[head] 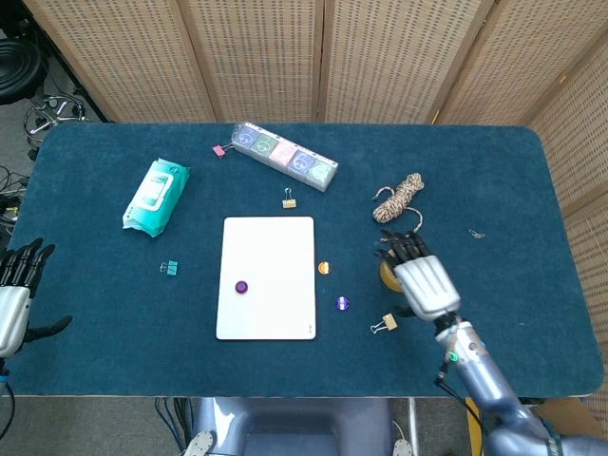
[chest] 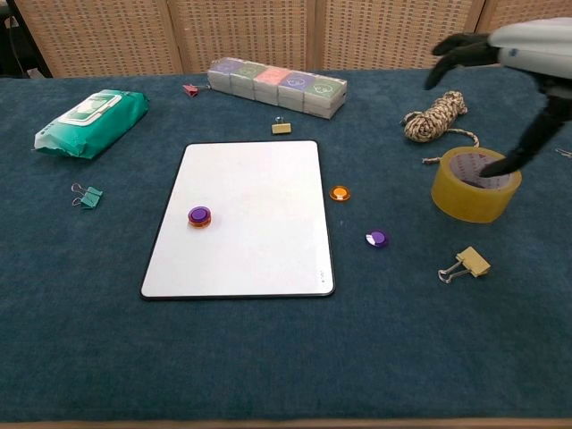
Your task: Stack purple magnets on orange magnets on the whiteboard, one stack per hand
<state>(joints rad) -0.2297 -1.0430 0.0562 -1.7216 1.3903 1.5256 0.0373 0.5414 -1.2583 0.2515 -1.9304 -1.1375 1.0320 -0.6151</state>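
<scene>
A white whiteboard (head: 268,275) (chest: 241,217) lies mid-table. On its left part a purple magnet (head: 241,286) (chest: 199,214) sits stacked on an orange magnet. A loose orange magnet (head: 324,268) (chest: 339,193) and a loose purple magnet (head: 342,303) (chest: 377,239) lie on the cloth just right of the board. My right hand (head: 423,281) (chest: 514,63) hovers open above the tape roll, right of both loose magnets, holding nothing. My left hand (head: 16,294) is open at the far left edge, off the table; the chest view does not show it.
A yellow tape roll (chest: 475,184) sits under my right hand. Nearby lie a rope bundle (head: 399,199), a binder clip (head: 385,323), a wipes pack (head: 156,196), a row of boxes (head: 285,155), and small clips (head: 289,201) (head: 170,268).
</scene>
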